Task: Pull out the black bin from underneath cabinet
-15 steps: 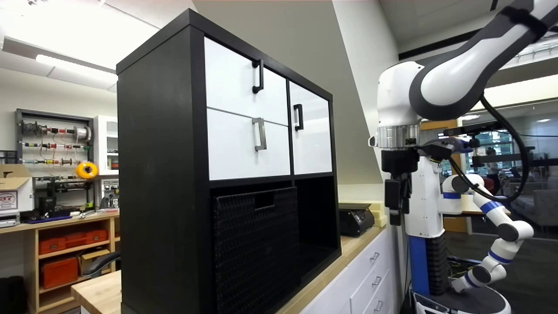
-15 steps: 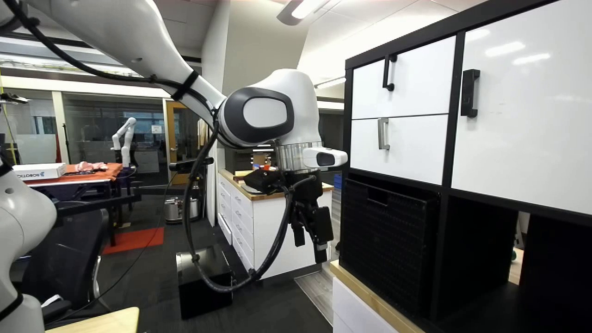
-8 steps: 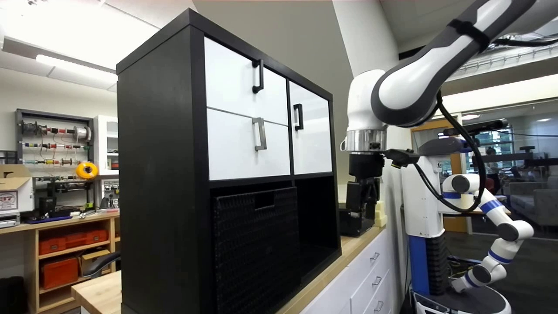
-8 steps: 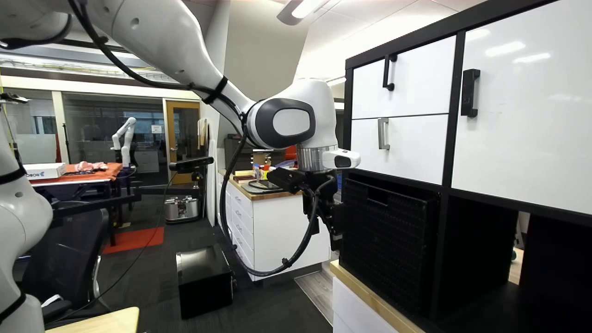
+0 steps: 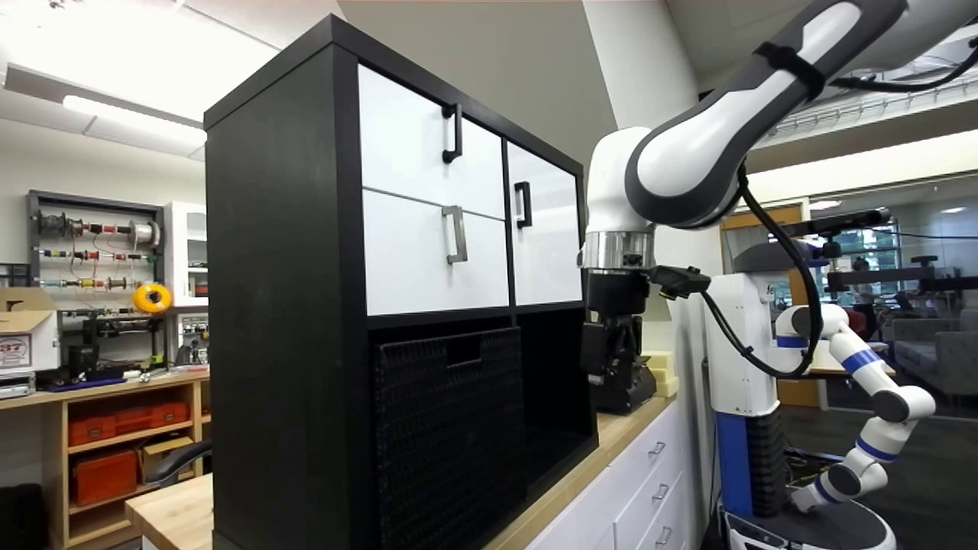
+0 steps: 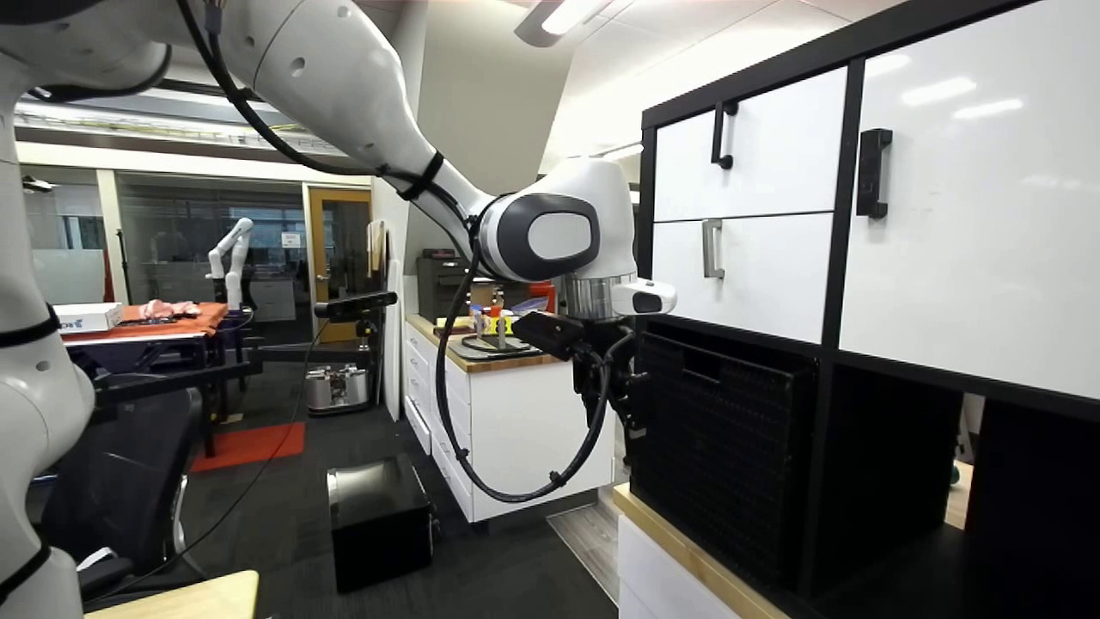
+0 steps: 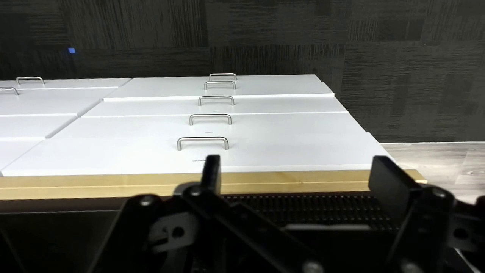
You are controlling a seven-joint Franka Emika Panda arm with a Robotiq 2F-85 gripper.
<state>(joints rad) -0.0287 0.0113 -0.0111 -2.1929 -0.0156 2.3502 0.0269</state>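
The black bin (image 5: 451, 439) sat low inside the cabinet (image 5: 271, 290), not yet pulled out. I had my gripper (image 7: 297, 178) near it, jaws spread wide; touching or not, I couldn't tell. Grasping and pulling remained.
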